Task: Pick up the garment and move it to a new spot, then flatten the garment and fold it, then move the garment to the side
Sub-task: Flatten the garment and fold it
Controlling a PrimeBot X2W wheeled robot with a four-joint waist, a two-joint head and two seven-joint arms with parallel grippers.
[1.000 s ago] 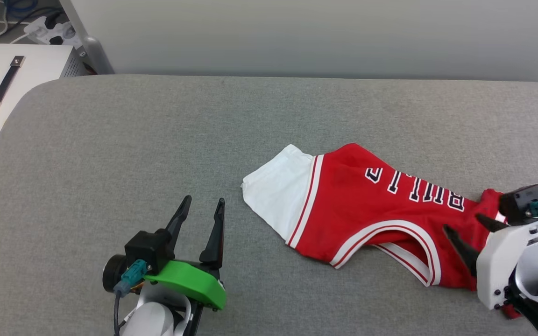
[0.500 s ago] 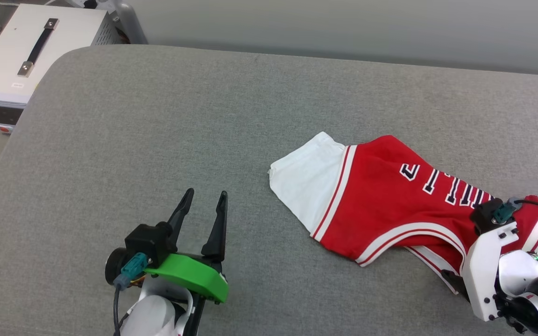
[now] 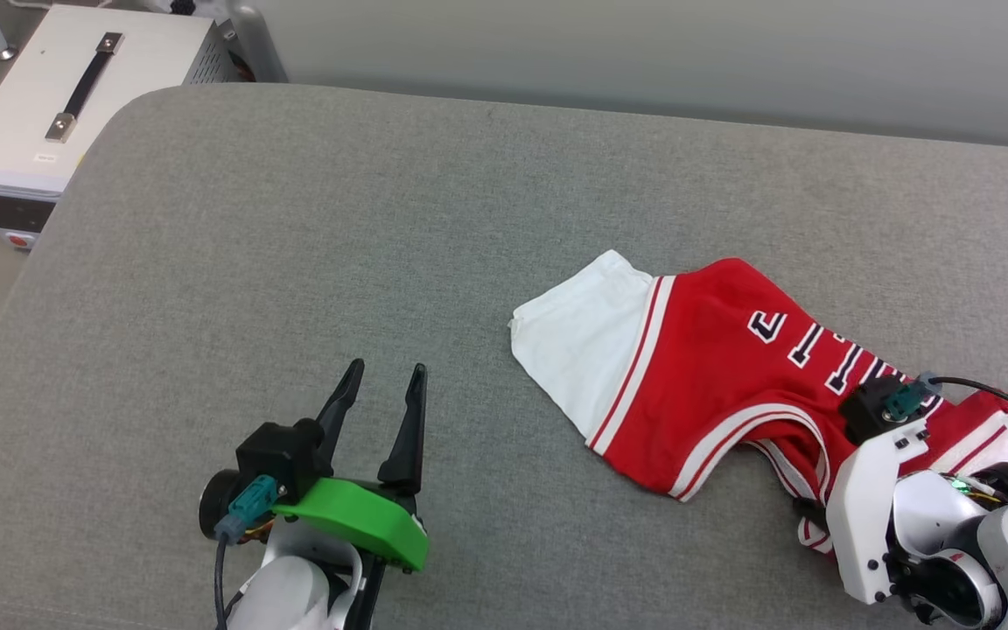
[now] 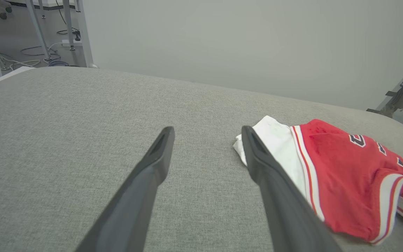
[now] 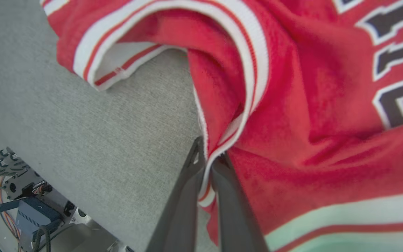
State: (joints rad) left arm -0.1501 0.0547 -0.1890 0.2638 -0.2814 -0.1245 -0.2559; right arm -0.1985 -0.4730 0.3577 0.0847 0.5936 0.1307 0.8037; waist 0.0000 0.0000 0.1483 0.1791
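- Head view: the garment (image 3: 714,376), a red "BULLS" jersey T-shirt, is seen lying rumpled on the grey padded table (image 3: 294,219), well to the right of the left gripper (image 3: 387,367) and directly ahead of the right gripper (image 3: 810,509). The left gripper's fingers are spread with nothing between them. The first step is judged to be barely begun: an edge is gripped, but the cloth is not yet lifted. Moving, flattening, folding and setting aside are all left to do.
- Left wrist view: the spread fingers are confirmed. One white sleeve lies just beside the right-hand finger, apart from it.
- Right wrist view: the jaws are pressed together on a fold of red-and-white striped trim (collar or armhole cannot be told).
- Count: one garment, two white sleeves showing, two grippers, and one white case with a black handle (image 3: 49,96) far off beyond the left gripper.
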